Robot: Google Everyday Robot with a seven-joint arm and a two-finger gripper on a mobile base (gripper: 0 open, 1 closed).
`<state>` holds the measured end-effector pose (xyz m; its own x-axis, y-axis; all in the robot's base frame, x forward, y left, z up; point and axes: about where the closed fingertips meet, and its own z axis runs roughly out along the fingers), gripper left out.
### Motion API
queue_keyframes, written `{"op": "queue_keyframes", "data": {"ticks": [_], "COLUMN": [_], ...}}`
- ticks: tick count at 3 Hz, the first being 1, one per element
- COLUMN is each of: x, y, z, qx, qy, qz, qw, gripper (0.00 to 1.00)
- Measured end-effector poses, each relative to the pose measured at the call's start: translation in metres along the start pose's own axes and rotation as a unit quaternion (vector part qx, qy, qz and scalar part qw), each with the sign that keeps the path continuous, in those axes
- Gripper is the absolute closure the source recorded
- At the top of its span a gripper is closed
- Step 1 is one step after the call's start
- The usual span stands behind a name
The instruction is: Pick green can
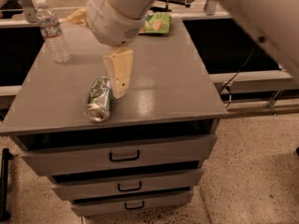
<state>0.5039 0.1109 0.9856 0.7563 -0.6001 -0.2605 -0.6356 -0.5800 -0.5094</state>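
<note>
The green can (99,99) lies on its side near the front left of the grey cabinet top (177,78), its silver end facing the front edge. My gripper (99,55) hangs over the top just right of and behind the can. One cream finger (119,73) points down, with its tip right beside the can's upper side in the picture. I cannot tell whether it touches the can. The other finger (77,17) sticks out to the left behind the wrist. The gripper is open and holds nothing.
A clear water bottle (52,31) stands at the back left corner. A flat green snack bag (156,23) lies at the back edge. Several drawers (124,156) sit below the top. A cable and low shelving are at the right.
</note>
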Motion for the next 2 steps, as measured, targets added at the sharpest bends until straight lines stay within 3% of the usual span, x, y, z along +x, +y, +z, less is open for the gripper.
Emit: {"op": "queue_keyframes", "data": {"ticks": [1,2], "x": [-0.008,0.0], "y": [-0.021,-0.027], "z": [0.05,0.087], "qx": [-0.025,-0.052], "qy": [0.0,0.012], "qz": [-0.043,-0.067], "qw": [0.9988,0.9963], "gripper": [0.0,0.0]}}
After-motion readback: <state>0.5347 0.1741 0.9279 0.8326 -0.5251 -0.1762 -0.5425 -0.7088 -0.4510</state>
